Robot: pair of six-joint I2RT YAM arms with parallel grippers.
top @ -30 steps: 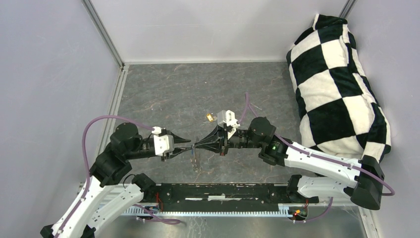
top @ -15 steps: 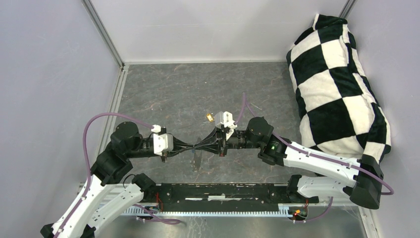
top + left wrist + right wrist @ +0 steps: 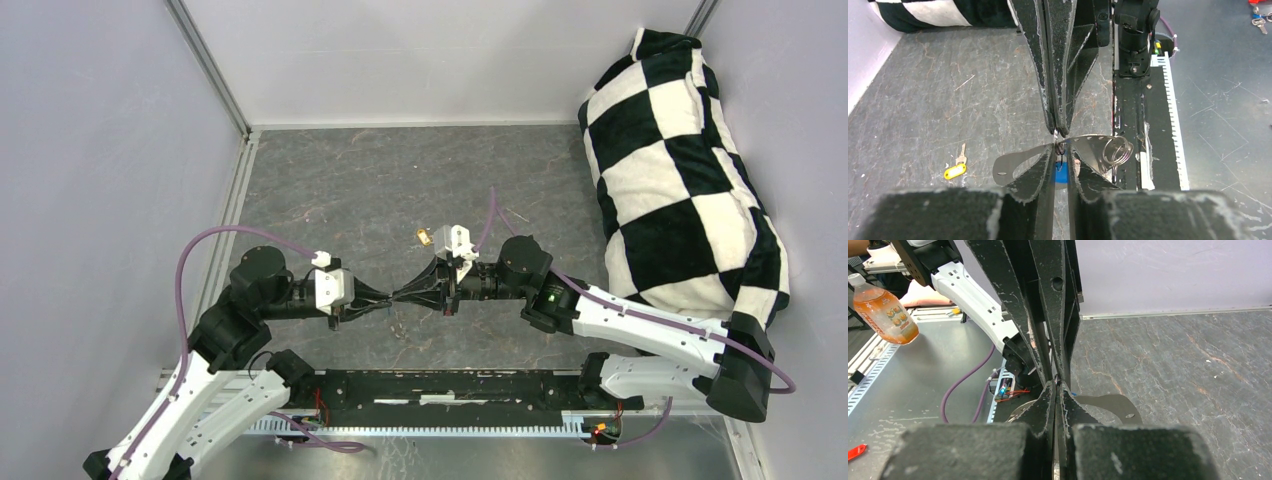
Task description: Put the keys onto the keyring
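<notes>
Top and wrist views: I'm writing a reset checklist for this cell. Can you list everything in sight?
table: one, grey marbled, under everything
cushion: one, black-and-white checked, right side of the table
gold key: one, yellow head, lying flat on the table
blue key: one, blue head, seen between the left hand's fingers
keyring: one, silver band with a coil ring, aloft where the hands meet
bottle: one, orange, off the table, upper left of the right wrist view
left hand: one, black, nearly closed at the keyring, grip unclear
right hand: one, black, shut on the keyring
</notes>
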